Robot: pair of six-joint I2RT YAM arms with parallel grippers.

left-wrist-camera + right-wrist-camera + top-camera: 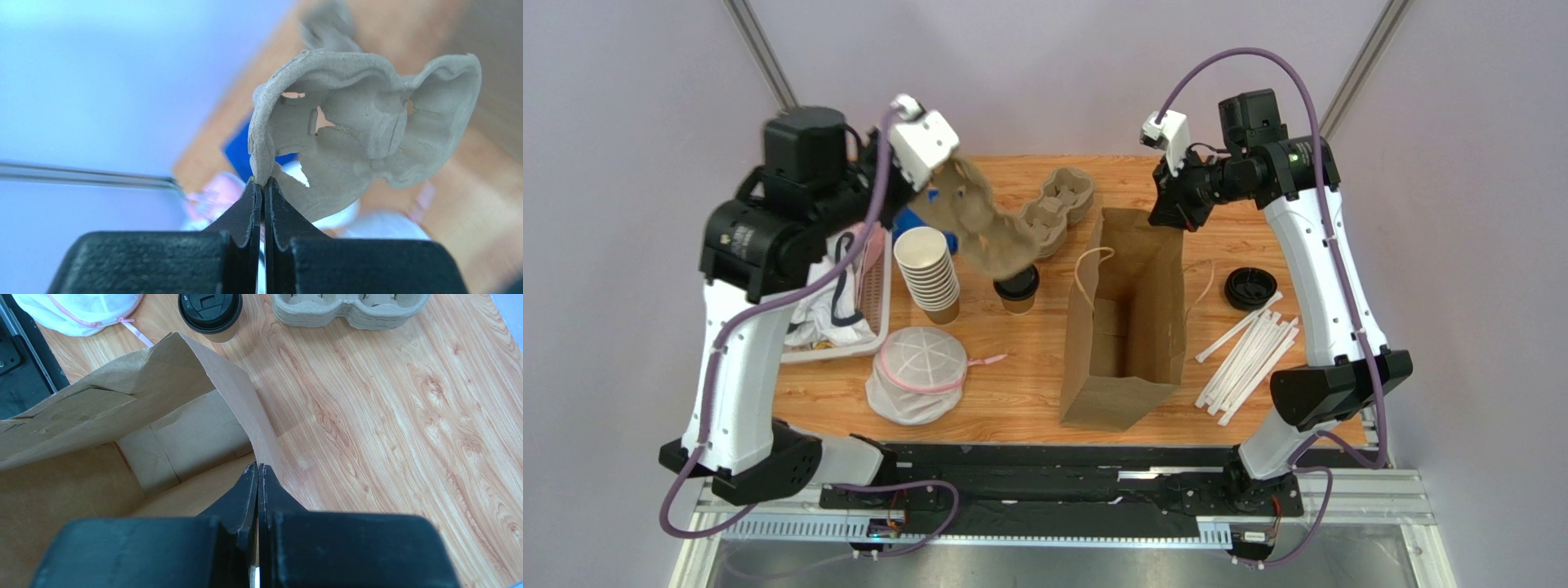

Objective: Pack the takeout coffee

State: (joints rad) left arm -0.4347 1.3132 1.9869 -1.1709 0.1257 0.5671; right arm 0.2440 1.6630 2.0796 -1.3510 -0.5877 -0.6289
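The takeout coffee (1019, 289), a small tan cup with a black lid, stands on the table left of the open brown paper bag (1122, 321); it also shows in the right wrist view (211, 312). My left gripper (943, 186) is shut on the edge of a grey pulp cup carrier (983, 227) and holds it in the air above and left of the coffee; the carrier fills the left wrist view (362, 131). My right gripper (1171, 208) is shut on the bag's far rim (245, 410), holding it open.
A stack of pulp carriers (1063, 202) lies at the back. A stack of lidless cups (928, 272), a white mesh cover (918, 374) and a tray (873, 306) are at the left. A loose black lid (1249, 288) and white straws (1247, 361) lie right of the bag.
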